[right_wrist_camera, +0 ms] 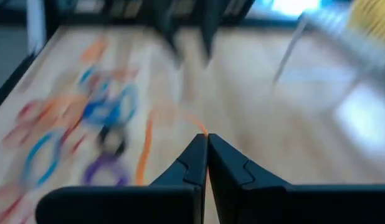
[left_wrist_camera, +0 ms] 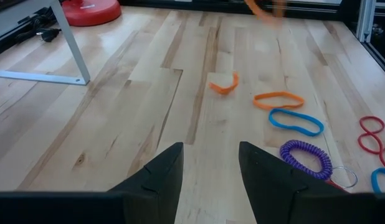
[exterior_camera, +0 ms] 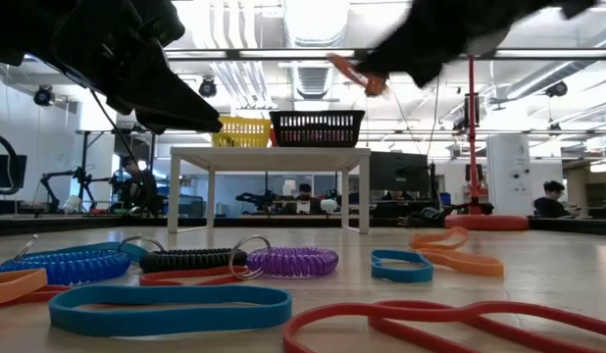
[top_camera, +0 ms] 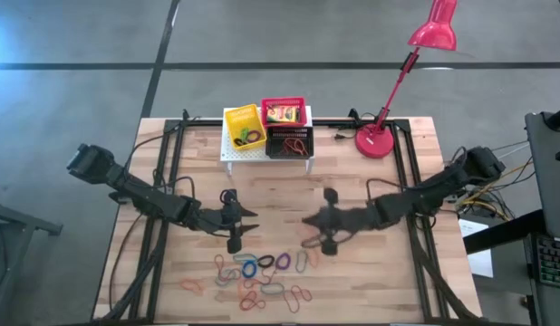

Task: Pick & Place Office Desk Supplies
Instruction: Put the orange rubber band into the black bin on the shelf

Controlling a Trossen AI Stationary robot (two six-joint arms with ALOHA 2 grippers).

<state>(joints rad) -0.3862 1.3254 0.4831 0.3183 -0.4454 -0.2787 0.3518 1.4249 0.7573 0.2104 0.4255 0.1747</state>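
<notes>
Above the worktop's (top_camera: 171,163) middle, your right pincer (right_wrist_camera: 207,144) is clamped together on one orange loop (right_wrist_camera: 144,152), lifted clear of the wood. Your left pincer (left_wrist_camera: 210,163) hovers nearby with its fingers apart, holding nothing. Between and in front of them lies the loop pile (top_camera: 262,276): in the low view you can count three coiled loops, one purple (exterior_camera: 293,261), one black and one blue; the rest run together. Three baskets, yellow (top_camera: 244,125), red (top_camera: 283,112) and black (top_camera: 289,142), sit on a white stand (top_camera: 227,155) beside one red lamp (top_camera: 374,140). Beyond is an open workshop with people seated.
</notes>
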